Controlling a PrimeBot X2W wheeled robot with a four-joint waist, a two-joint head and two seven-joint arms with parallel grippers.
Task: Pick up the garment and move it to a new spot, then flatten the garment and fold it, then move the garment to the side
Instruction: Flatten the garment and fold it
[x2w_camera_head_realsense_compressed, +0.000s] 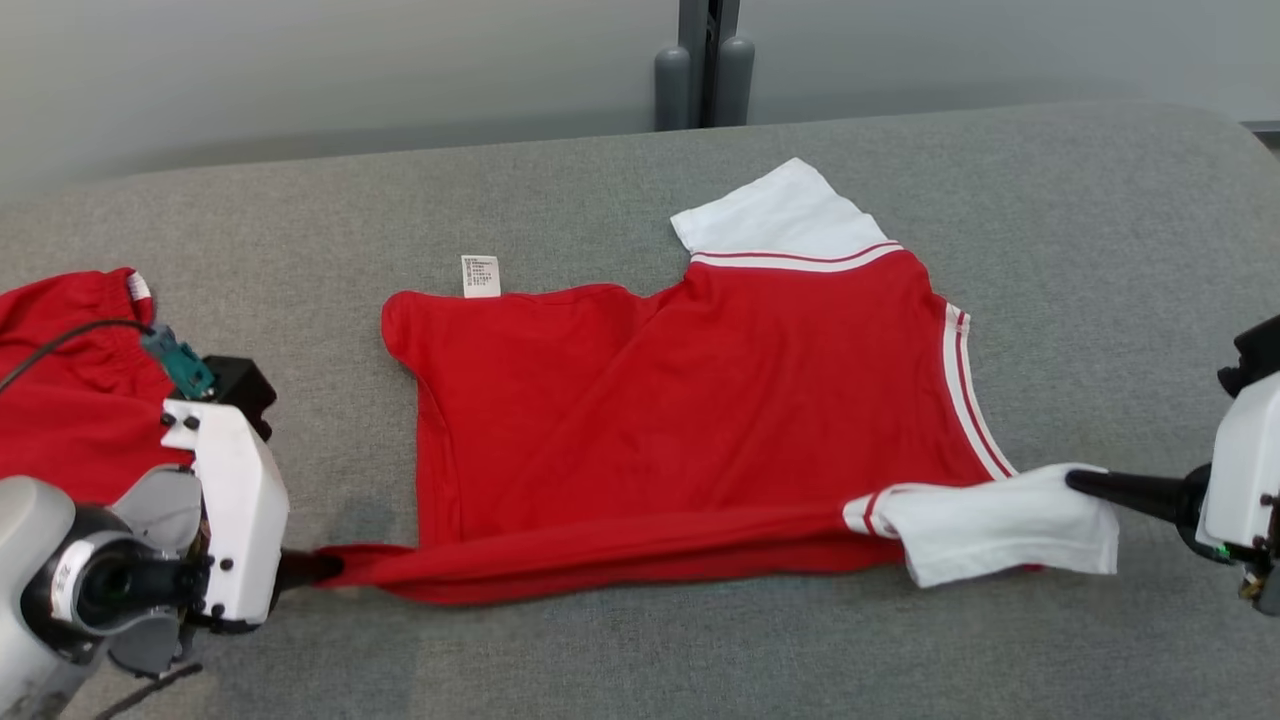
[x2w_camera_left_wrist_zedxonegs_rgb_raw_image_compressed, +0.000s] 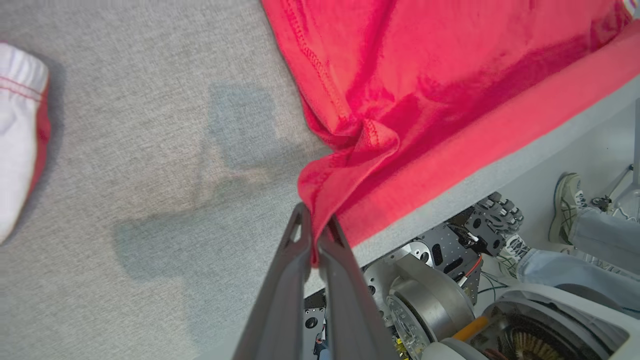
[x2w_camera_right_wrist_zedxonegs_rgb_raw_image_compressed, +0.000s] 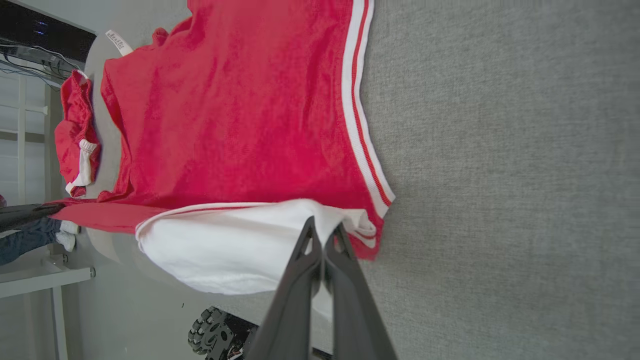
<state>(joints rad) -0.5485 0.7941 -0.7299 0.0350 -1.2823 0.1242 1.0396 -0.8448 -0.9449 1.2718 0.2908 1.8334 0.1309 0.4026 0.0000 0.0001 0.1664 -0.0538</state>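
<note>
One bunched red cloth with white trim (x2w_camera_head_realsense_compressed: 70, 380) lies beyond the left tool (x2w_camera_head_realsense_compressed: 318, 568), which is pinched closed on a hem corner of the one red cotton shirt (x2w_camera_head_realsense_compressed: 700, 400). The shirt's near edge runs taut along the grey fabric desk (x2w_camera_head_realsense_compressed: 600, 180) to the right tool (x2w_camera_head_realsense_compressed: 1075, 480), clamped on the near white sleeve (x2w_camera_head_realsense_compressed: 1000, 525). Its body lies beyond both tools.

Your head camera looks down over the grey fabric table (x2w_camera_head_realsense_compressed: 600, 180). Both wrist cameras sit close, sharing the red-and-white shirt (x2w_camera_head_realsense_compressed: 700, 400).
</note>
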